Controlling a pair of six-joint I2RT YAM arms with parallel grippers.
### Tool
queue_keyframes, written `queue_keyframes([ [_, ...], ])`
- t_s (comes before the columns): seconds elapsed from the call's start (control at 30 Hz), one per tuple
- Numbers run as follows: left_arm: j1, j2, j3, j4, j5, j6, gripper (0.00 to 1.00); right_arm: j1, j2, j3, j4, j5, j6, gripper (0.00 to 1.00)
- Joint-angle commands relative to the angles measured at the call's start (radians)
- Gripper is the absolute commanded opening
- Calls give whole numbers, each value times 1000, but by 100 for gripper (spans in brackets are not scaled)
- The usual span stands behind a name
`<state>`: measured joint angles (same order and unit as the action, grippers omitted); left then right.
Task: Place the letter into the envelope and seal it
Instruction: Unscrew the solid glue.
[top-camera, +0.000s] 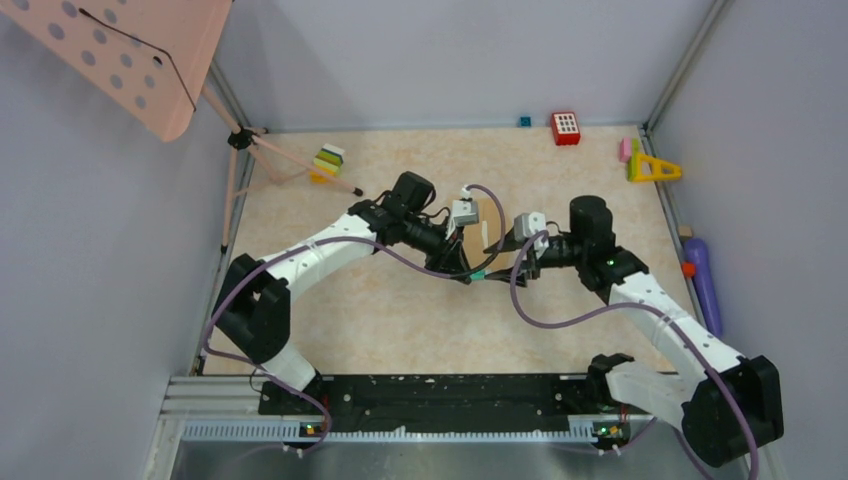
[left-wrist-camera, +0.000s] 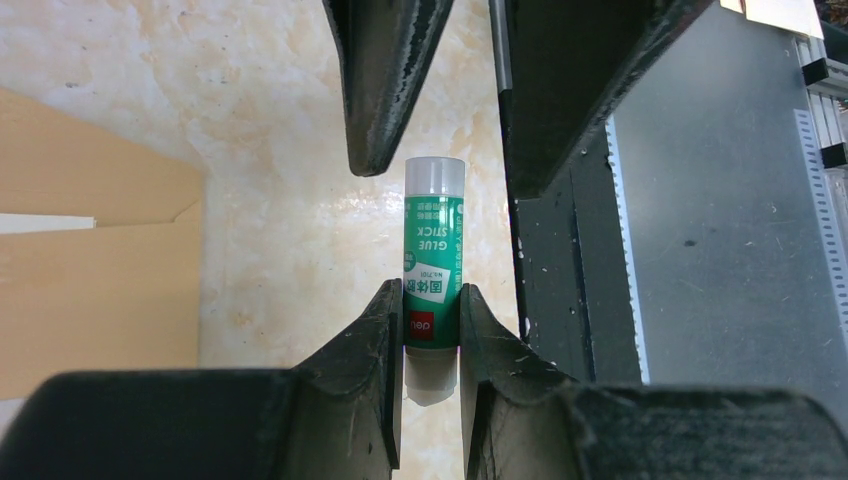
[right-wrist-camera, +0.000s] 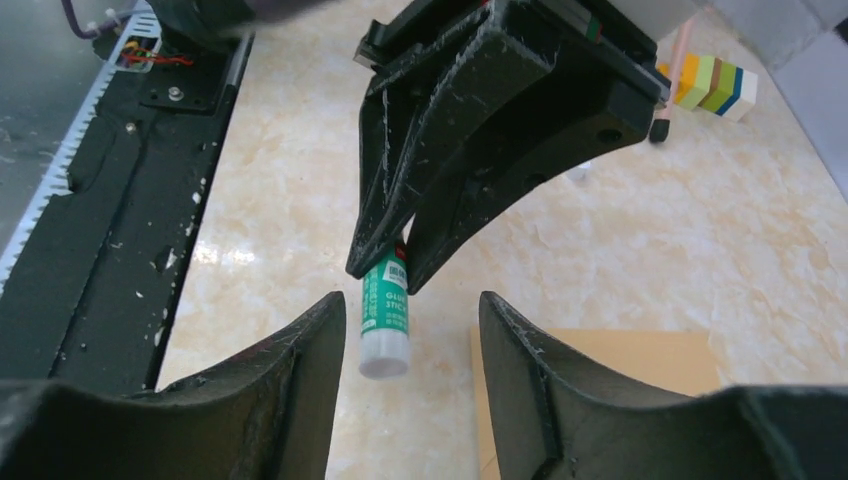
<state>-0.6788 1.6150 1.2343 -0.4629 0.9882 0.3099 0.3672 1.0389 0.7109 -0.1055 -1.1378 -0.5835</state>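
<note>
My left gripper (left-wrist-camera: 430, 300) is shut on a green glue stick (left-wrist-camera: 432, 250), held above the table with its translucent cap pointing at my right gripper (right-wrist-camera: 412, 305). The right gripper is open. Its fingers flank the capped end of the glue stick (right-wrist-camera: 385, 320) with a gap on both sides. In the top view the two grippers meet tip to tip mid-table, left gripper (top-camera: 468, 275) and right gripper (top-camera: 520, 270). The tan envelope (left-wrist-camera: 100, 270) lies flat on the table beside them, also seen as the envelope (right-wrist-camera: 600, 370) under the right finger. The letter shows only as a thin white strip (left-wrist-camera: 40, 222) at the envelope's opening.
A pink perforated stand (top-camera: 130, 60) on a tripod stands at the back left, with a striped block (top-camera: 328, 160) near its foot. A red block (top-camera: 565, 128), a yellow triangle (top-camera: 652, 168) and a purple object (top-camera: 703, 280) lie along the back and right. A black rail (top-camera: 430, 395) runs along the near edge.
</note>
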Motion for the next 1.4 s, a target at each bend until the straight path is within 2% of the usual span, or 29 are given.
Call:
queue_keyframes([
  [0.0,4,-7,25,41,34,-11,0,9,-12,-17,10,38,-70,45],
  [0.07,4,-9,23,41,32,-11,0,11,-15,-27,-8,38,-103,36],
  [0.1,4,-10,23,42,31,-11,0,12,-14,-32,-11,41,-108,36],
  [0.33,4,-7,26,43,27,-12,0,16,-15,-45,-29,21,-141,37],
  [0.7,5,-17,26,42,29,-6,0,39,-1,-60,-32,2,-159,49],
  [1.13,5,-18,26,41,45,-4,0,48,9,-87,29,-39,-151,48],
  [1.37,5,-19,25,38,46,1,0,47,25,-90,98,-79,-66,44],
])
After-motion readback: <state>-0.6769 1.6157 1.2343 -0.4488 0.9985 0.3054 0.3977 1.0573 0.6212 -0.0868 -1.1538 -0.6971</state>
